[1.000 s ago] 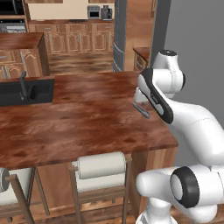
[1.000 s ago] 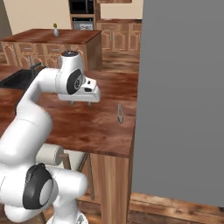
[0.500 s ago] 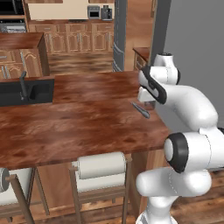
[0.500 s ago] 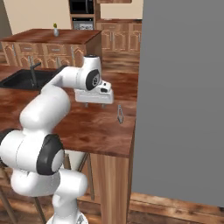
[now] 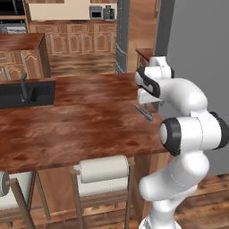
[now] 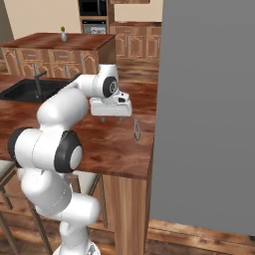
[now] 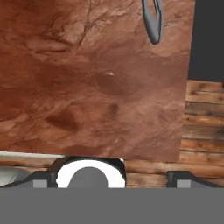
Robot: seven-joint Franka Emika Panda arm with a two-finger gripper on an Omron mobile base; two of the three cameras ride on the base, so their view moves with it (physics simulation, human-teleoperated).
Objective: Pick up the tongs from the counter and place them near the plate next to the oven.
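The grey metal tongs (image 5: 144,112) (image 6: 136,129) lie flat on the dark reddish-brown counter (image 5: 80,125) (image 6: 114,147), close to its right edge. My gripper (image 5: 149,100) (image 6: 110,118) hovers well above the counter, a short way left of and in front of the tongs, pointing down. It is open and holds nothing. In the hand view the tongs (image 7: 153,19) show at the top right, far from the two fingertips (image 7: 43,178), which stand wide apart. The plate is out of view.
A black sink with a faucet (image 5: 24,91) (image 6: 37,89) is set into the counter's left part. A tall grey panel (image 6: 209,114) stands right beside the counter's edge. Stools (image 5: 100,172) are tucked under the front. A black built-in oven (image 6: 93,7) is at the far wall.
The arm has refolded: its elbow rose while the hand slid slightly toward the tongs. The tongs have not moved.
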